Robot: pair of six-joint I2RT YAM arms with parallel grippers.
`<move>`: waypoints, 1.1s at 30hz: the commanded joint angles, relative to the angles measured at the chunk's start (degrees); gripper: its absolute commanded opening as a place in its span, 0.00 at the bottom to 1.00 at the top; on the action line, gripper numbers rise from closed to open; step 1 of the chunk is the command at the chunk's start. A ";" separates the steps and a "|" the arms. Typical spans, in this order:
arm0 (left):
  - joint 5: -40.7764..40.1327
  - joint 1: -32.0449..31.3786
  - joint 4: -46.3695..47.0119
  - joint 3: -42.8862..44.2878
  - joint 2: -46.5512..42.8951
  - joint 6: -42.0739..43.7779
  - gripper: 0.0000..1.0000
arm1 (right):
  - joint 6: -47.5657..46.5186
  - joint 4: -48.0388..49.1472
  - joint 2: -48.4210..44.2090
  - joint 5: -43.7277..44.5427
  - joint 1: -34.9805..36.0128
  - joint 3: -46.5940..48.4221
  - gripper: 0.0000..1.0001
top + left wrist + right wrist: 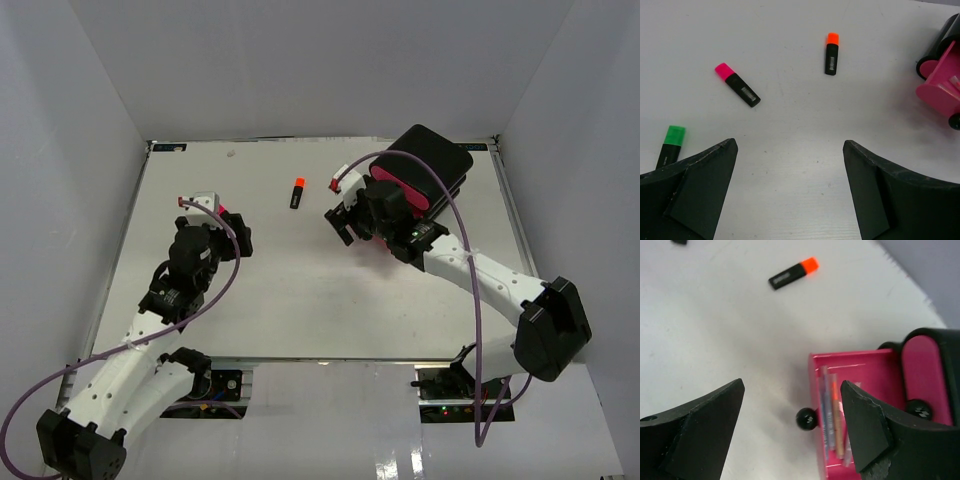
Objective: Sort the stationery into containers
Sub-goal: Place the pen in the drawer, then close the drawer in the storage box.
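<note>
My right gripper [792,384] stands open and holds nothing, hovering over the front of a pulled-out pink drawer [865,371]. Thin pastel pens [832,412] lie inside that drawer, and its black knob [806,418] shows between my fingers. The drawer belongs to the black rounded box [430,160] at the back right. An orange-capped highlighter [297,193] lies on the table between the arms. My left gripper [790,143] is open over bare table. Ahead of it lie a pink-capped highlighter [737,84] and the orange-capped one [831,54], with a green-capped highlighter [671,145] by its left finger.
A second pink drawer front with a black knob [918,410] sits shut in the box beside the open drawer. White walls enclose the table [300,290] on three sides. The right arm's purple cable [455,230] loops over the box.
</note>
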 commanded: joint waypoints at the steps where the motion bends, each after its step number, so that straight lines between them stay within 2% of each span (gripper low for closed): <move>1: -2.78 0.24 1.21 -0.71 -0.55 0.14 0.98 | 3.55 -0.98 1.18 -3.05 0.74 -3.89 0.84; 4: -2.86 0.24 0.60 -0.27 -0.72 -0.48 0.98 | 5.57 0.08 2.41 -0.77 1.35 -6.87 0.84; 8: -4.71 0.24 1.21 -1.06 -2.74 -1.18 0.98 | 10.13 2.80 3.20 8.27 3.19 -9.51 0.83; 12: -4.36 0.24 1.83 -1.41 -3.10 -1.36 0.98 | 21.72 7.37 3.29 14.78 4.43 -11.97 0.82; 13: -3.92 0.24 1.74 -1.32 -2.57 -1.36 0.98 | 26.53 6.59 4.07 18.45 4.69 -11.89 0.82; 17: -3.48 0.32 1.47 -1.06 -2.04 -1.53 0.98 | 35.27 -0.35 7.06 24.97 5.48 -8.73 0.81; 29: -2.07 0.32 1.65 -1.15 -3.01 -1.62 0.98 | 50.04 -5.10 9.70 29.91 5.48 -6.01 0.73; 33: -1.81 0.32 1.65 -1.06 -3.18 -1.71 0.98 | 58.55 -9.31 12.86 32.02 5.40 -3.20 0.65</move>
